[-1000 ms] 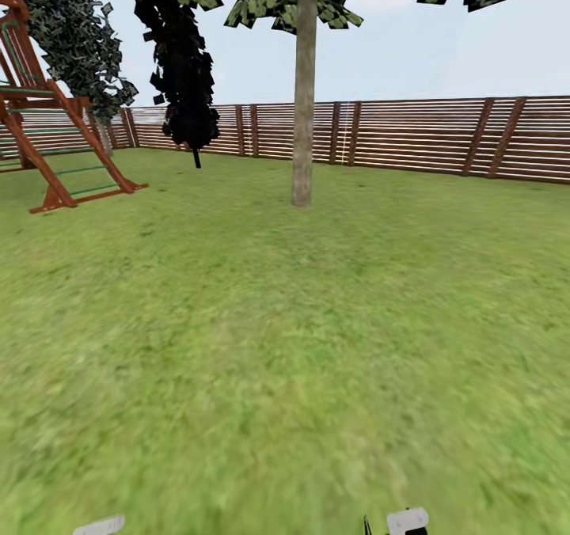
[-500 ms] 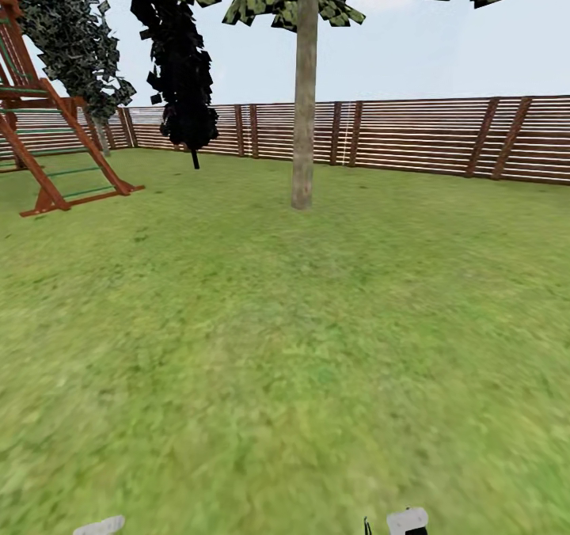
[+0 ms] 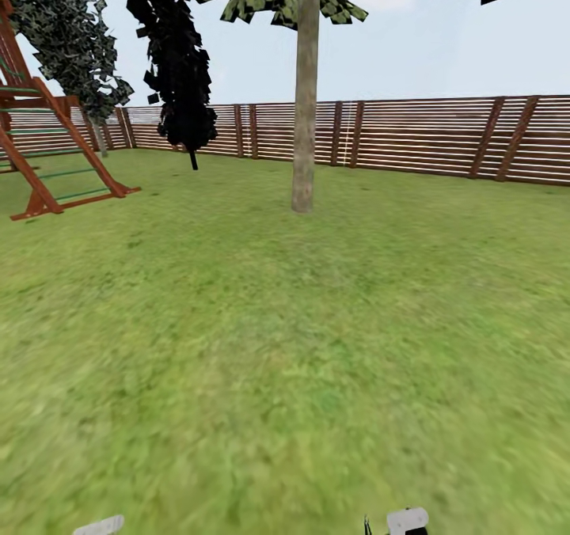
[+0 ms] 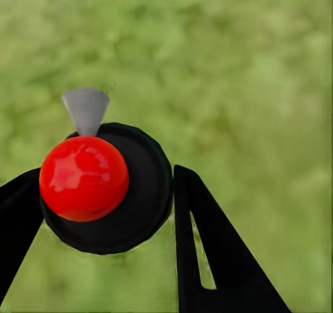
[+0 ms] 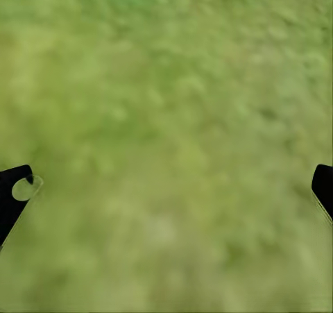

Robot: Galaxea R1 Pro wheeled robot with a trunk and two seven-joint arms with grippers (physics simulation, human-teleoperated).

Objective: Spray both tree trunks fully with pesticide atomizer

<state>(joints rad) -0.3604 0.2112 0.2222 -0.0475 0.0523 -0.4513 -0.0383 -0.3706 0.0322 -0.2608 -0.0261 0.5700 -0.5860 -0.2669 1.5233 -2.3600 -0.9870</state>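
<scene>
The pesticide atomizer (image 4: pixel 132 188) has a round black body, a glossy red ball on top and a small grey nozzle. My left gripper (image 4: pixel 104 191) is shut on it, one black finger on each side, above blurred grass. My right gripper (image 5: pixel 170 184) is open over grass with nothing between its fingers. Ahead in the head view stands a tree with a thick pale grey-brown trunk (image 3: pixel 304 123), its leafy crown at the top of the frame. A second tree (image 3: pixel 67 36) with mottled dark leaves stands far left by the fence.
A wide grass lawn (image 3: pixel 285 345) lies between me and the trunk. A brown slatted fence (image 3: pixel 412 135) rings the back. A red-brown wooden play frame (image 3: pixel 47 147) stands at the left, and a near-black narrow tree (image 3: pixel 178 68) beside it.
The whole head view has shifted: the play frame slid leftward and the trunk's base sits slightly lower and larger, so the camera has moved nearer. Arm tips keep their places in the frame.
</scene>
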